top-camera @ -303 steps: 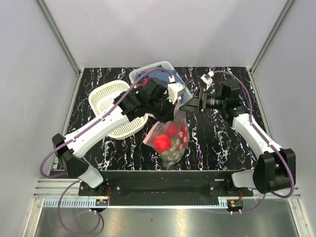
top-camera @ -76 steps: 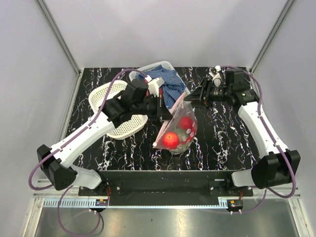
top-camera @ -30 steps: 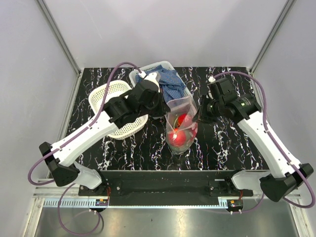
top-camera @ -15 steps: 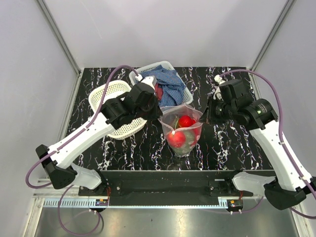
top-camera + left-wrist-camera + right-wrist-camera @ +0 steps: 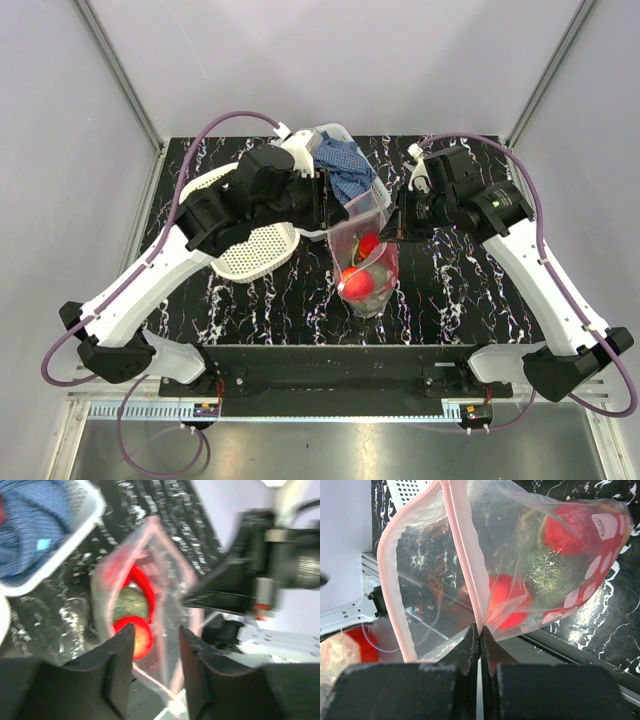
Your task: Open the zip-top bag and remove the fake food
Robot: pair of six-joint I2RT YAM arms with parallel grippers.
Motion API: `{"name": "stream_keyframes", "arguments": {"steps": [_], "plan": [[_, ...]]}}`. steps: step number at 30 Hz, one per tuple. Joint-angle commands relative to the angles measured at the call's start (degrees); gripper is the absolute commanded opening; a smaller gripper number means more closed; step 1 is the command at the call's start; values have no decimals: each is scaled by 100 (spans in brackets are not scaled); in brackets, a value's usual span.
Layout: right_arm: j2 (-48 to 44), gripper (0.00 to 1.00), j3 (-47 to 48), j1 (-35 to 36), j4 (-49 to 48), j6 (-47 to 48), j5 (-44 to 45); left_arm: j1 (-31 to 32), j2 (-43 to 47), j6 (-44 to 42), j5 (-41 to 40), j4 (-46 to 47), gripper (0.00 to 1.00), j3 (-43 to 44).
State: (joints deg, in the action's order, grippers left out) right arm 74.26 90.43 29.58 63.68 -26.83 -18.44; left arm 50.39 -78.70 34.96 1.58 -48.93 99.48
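Note:
The zip-top bag (image 5: 366, 258), clear with pale dots and a pink rim, hangs tilted from my right gripper (image 5: 394, 228). In the right wrist view that gripper (image 5: 480, 630) is shut on the bag's pink rim strip (image 5: 465, 555). Fake food shows through the plastic: red round fruits (image 5: 570, 522) (image 5: 507, 600) and a greenish piece (image 5: 555, 570). My left gripper (image 5: 327, 207) sits just left of the bag's mouth. In the blurred left wrist view it (image 5: 156, 632) is open, gripping nothing, with the bag (image 5: 150, 580) and a red fruit (image 5: 142, 641) beyond the fingers.
A white basket (image 5: 335, 129) holding a blue cloth (image 5: 345, 170) stands behind the bag, close to the left wrist. A second white perforated basket (image 5: 250, 252) lies to the left under the left arm. The black marbled table (image 5: 450, 290) ends at metal rails in front.
My left gripper has opened and let go of the bag's rim, moving back and left. The bag's mouth is still open but pulled out of shape, and the bag now hangs from the right gripper alone.

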Motion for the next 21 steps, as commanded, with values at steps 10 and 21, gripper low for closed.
{"name": "stream_keyframes", "arguments": {"steps": [10, 21], "plan": [[-333, 0, 299, 39, -207, -200, -424, 480, -1252, 108, 149, -99, 10, 370], [-772, 0, -367, 39, -321, -367, -591, 920, -1438, -59, -44, -284, 10, -350]]}}
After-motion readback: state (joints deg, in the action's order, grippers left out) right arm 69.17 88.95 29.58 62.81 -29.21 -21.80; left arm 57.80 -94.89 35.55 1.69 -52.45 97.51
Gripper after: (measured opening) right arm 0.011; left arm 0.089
